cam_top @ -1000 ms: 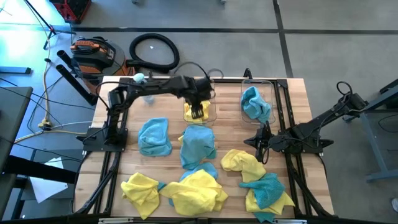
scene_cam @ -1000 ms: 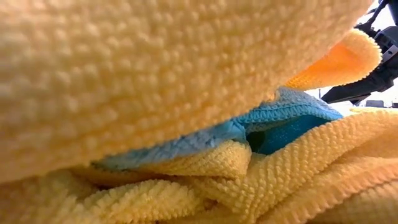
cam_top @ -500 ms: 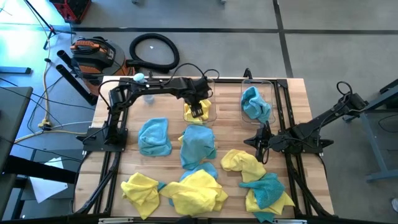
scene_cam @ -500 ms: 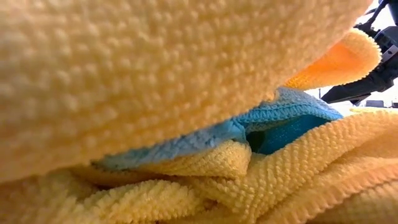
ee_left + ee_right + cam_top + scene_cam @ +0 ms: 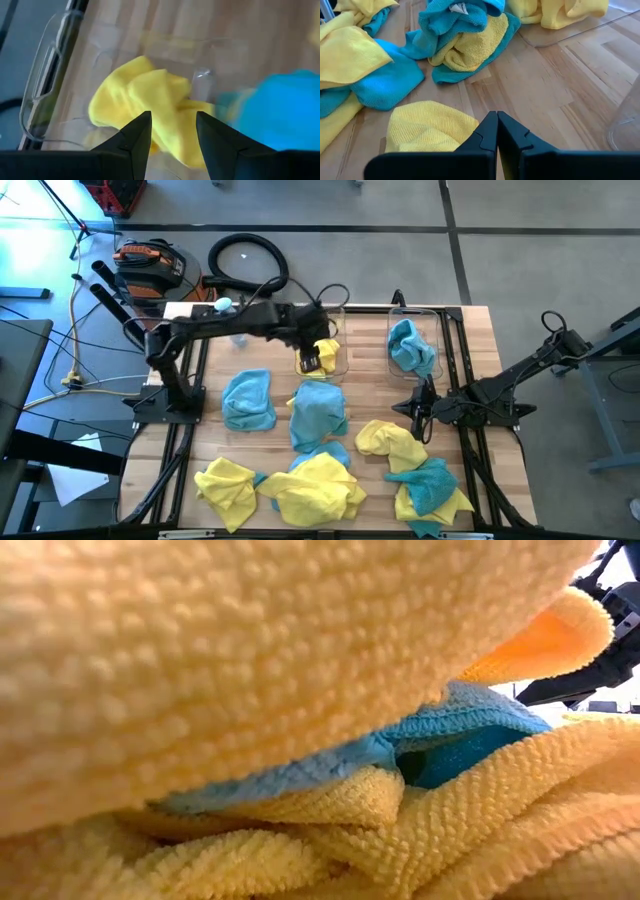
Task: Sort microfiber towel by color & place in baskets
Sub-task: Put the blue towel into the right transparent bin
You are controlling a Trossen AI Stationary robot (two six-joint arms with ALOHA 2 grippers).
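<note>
One yellow towel sits in the left basket, one teal towel in the right basket. My left gripper hovers over the yellow one, fingers wide, empty. Two teal cloths mid-table and a mixed heap at the near edge remain unsorted. My right gripper waits closed, empty. Mostly undone.

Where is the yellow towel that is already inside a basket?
In the high view, the yellow towel lies in the left basket at the table's far edge, just below the open left gripper; a blue towel lies on the table nearby.
</note>
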